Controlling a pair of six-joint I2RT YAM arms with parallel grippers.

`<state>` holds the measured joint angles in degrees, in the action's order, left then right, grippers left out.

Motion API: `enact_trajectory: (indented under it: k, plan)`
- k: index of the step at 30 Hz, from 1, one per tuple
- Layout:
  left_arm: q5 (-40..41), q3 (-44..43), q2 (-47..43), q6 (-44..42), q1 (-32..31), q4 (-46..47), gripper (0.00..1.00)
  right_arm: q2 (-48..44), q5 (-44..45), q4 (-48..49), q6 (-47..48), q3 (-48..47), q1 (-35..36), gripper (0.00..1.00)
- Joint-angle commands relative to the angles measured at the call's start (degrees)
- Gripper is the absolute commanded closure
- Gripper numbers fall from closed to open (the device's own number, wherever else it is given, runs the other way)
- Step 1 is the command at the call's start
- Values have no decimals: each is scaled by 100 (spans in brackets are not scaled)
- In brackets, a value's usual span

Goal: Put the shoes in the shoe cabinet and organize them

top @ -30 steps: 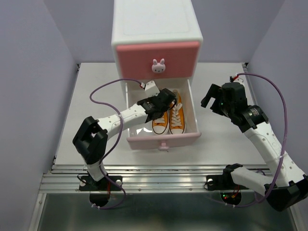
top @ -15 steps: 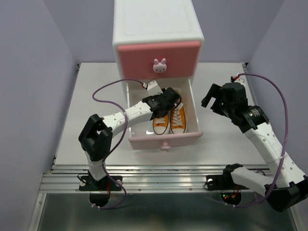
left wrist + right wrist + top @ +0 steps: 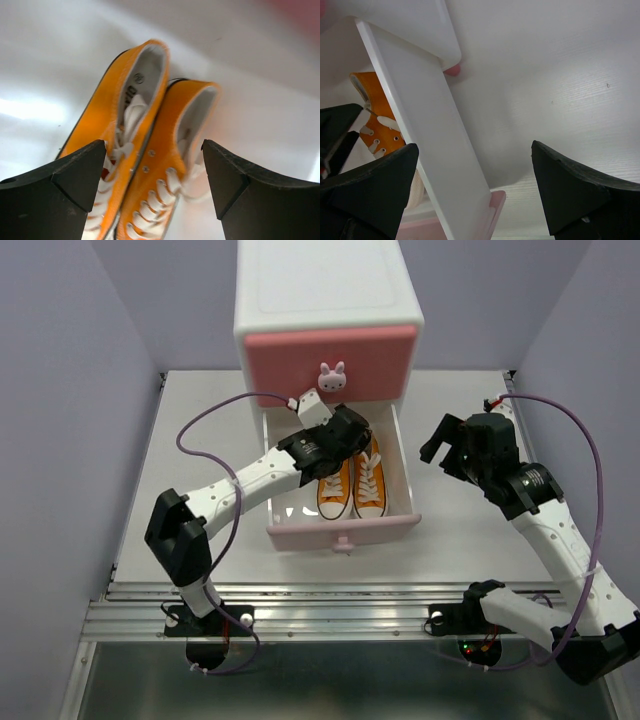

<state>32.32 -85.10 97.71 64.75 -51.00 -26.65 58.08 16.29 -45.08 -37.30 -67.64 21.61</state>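
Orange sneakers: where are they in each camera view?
Top external: orange sneakers centre, inside the open lower drawer.
Left wrist: orange sneakers centre, between the jaws.
Right wrist: orange sneakers partly seen at left edge, behind the drawer wall.
Shared landmark: the white drawer.

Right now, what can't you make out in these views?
- Black shoes: in no view; the upper drawer is shut, contents hidden.
- Orange shoes: heels under the left arm in top view; toes cut by left wrist view's bottom edge.
- Lower drawer, left half: partly covered by that arm, top view.
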Motion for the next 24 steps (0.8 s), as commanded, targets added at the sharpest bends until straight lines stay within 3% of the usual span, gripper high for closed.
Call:
enact_trajectory:
  k: [1,5,7,14,21,24]
  plan:
    - [240,-464,-612,-182,-6,-94,11,-139,119,17,-5,-144,10,0]
    - [310,-795,-683,-156,3,-480,8,-183,120,-62,21,-215,10,0]
    - [328,-1025,-736,-199,3,-805,1,-192,50,-194,65,-302,10,0]
    - [513,-1439,-1631,-349,55,-1701,1,-306,-74,-414,153,-435,10,0]
    - [424,-1167,-2571,388,441,-3317,1,-175,-110,-834,-5,-470,10,0]
    - [600,-1001,-2994,547,556,-3539,1,-113,-12,-827,38,-461,10,0]
